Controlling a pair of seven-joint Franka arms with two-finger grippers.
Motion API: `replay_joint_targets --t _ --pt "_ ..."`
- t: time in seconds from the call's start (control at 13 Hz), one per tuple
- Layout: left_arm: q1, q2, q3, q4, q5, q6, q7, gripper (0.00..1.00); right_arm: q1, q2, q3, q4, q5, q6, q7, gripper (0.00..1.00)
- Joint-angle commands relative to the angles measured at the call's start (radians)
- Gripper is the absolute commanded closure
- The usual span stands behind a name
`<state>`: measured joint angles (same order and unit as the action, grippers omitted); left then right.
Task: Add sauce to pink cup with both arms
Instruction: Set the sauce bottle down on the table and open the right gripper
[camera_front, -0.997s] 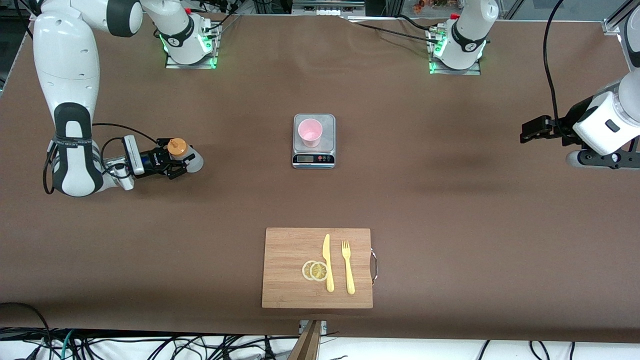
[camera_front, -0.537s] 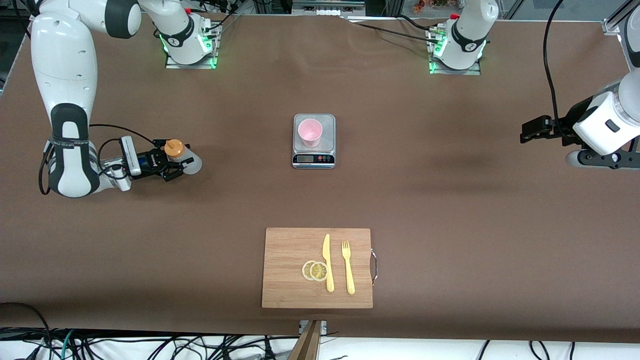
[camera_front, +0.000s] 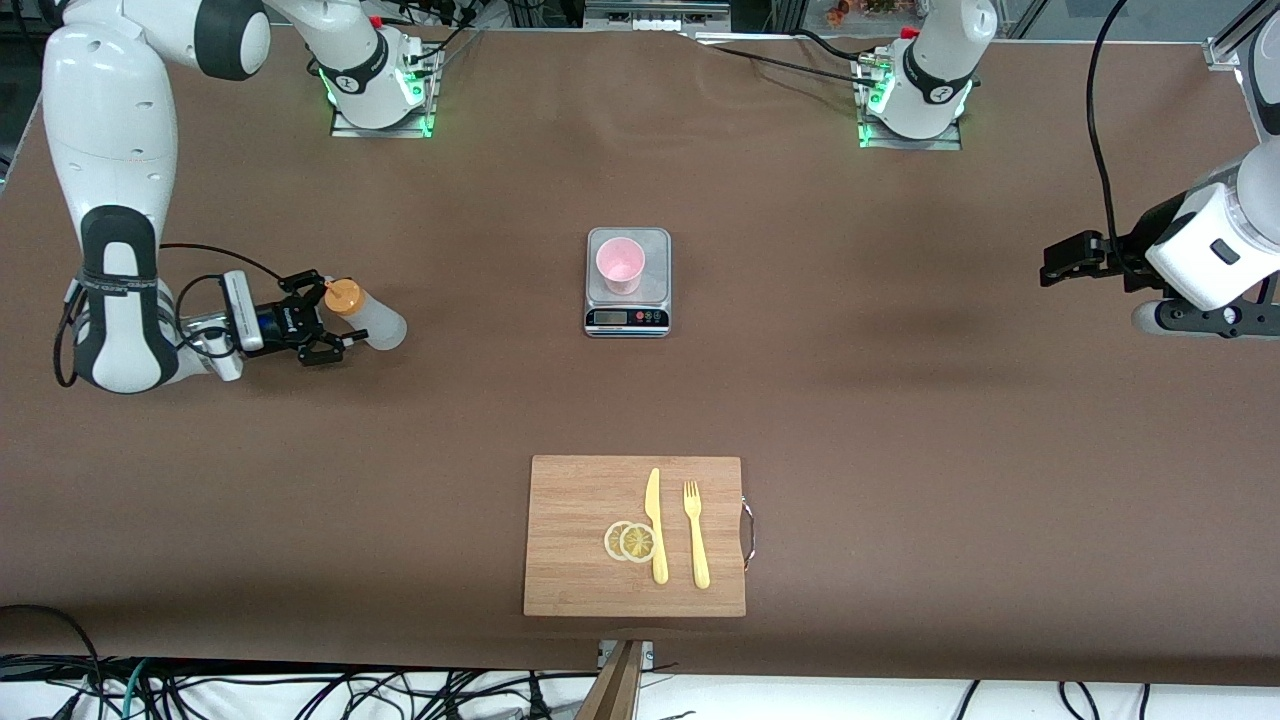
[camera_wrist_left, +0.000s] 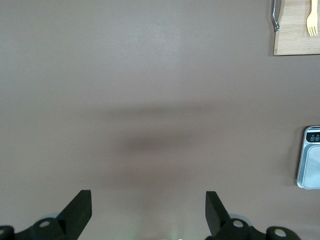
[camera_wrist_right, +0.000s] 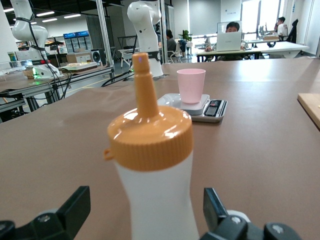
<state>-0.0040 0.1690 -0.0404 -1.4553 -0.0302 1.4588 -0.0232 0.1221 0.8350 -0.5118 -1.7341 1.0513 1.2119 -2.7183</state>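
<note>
This is looking like a robotics lab set in an open-plan office: two white arms are standing bolted by green-lit bases (camera_front: 380, 95) to a brown-covered table (camera_front: 900, 420), with loose cables (camera_front: 300, 690) trailing under the table edge nearest the front camera. Past the table, in the right wrist view, another white robot arm (camera_wrist_right: 147, 25) is standing among metal frames, and people (camera_wrist_right: 232, 27) are sitting at desks with a laptop (camera_wrist_right: 229, 36) under strip lighting.
</note>
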Motion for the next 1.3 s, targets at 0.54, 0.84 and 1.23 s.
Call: replay_joint_targets --t 0.54,0.84,1.23 --pt "-0.004 0.017 0.0 0.033 0.007 -0.015 0.025 0.0 -0.025 -0.03 -0.146 0.221 -0.109 -0.149 0.486 0.0" --pt "-0.004 0.017 0.001 0.033 0.007 -0.015 0.025 0.0 -0.015 -0.074 -0.157 0.341 -0.178 -0.187 0.771 0.0" --pt "-0.004 0.017 0.002 0.033 0.007 -0.015 0.025 0.0 -0.004 -0.102 -0.16 0.505 -0.195 -0.279 1.164 0.0"
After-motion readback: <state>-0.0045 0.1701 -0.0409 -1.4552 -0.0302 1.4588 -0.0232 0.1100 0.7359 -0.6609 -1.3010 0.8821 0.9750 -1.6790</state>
